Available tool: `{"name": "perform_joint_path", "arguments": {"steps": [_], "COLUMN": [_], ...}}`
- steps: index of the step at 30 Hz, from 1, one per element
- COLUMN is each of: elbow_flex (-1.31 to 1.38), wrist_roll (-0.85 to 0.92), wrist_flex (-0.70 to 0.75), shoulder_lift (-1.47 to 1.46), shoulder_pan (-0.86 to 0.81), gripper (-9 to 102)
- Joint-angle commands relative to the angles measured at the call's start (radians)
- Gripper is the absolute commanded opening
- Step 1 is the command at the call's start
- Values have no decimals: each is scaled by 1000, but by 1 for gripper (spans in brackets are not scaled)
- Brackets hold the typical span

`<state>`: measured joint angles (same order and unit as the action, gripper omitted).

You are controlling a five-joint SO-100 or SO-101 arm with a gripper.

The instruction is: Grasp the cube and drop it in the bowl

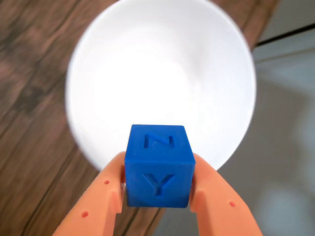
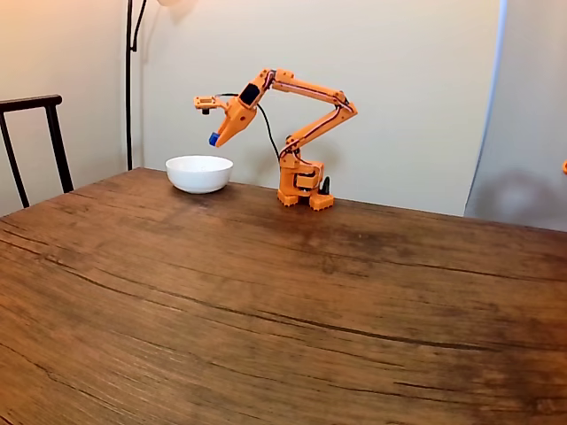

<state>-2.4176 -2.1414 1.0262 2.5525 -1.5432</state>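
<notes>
Risk now is release: my fingers (image 1: 157, 184) pinch the blue cube (image 1: 158, 164) above the white bowl's (image 1: 98, 64) near rim, so it could bounce out onto the table's (image 2: 283, 301) far edge.

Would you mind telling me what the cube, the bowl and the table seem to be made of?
The cube looks like matte blue plastic, probably 3D-printed, given its recessed letters. The bowl is glossy white, likely ceramic. The table looks wooden, with dark grain.

Arm: orange, based at the tabletop's (image 2: 292, 301) far edge — reaching left
Pincer (image 2: 215, 138): closed on the cube (image 2: 213, 139), above the bowl
Bowl (image 2: 198, 173): white, on the tabletop — beneath the cube
Chair (image 2: 35, 142): dark, far left
</notes>
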Motion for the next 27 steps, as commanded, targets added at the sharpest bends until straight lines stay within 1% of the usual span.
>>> {"name": "perform_joint_path", "arguments": {"steps": [1,8,11,12,16,18,22,27], "elbow_flex": [-41,-221,-285,-296,-301,-293,-288,-230], "wrist_roll": [6,11,11,11,12,12,17,75], "wrist_flex": [-124,-388,-454,-465,-465,-457,-446,-321], "shoulder_lift": [11,8,8,8,8,8,9,26], "shoulder_pan": [-18,-46,-72,-74,-74,-74,-58,44], "gripper": [9,10,11,12,26,29,29,29]}}
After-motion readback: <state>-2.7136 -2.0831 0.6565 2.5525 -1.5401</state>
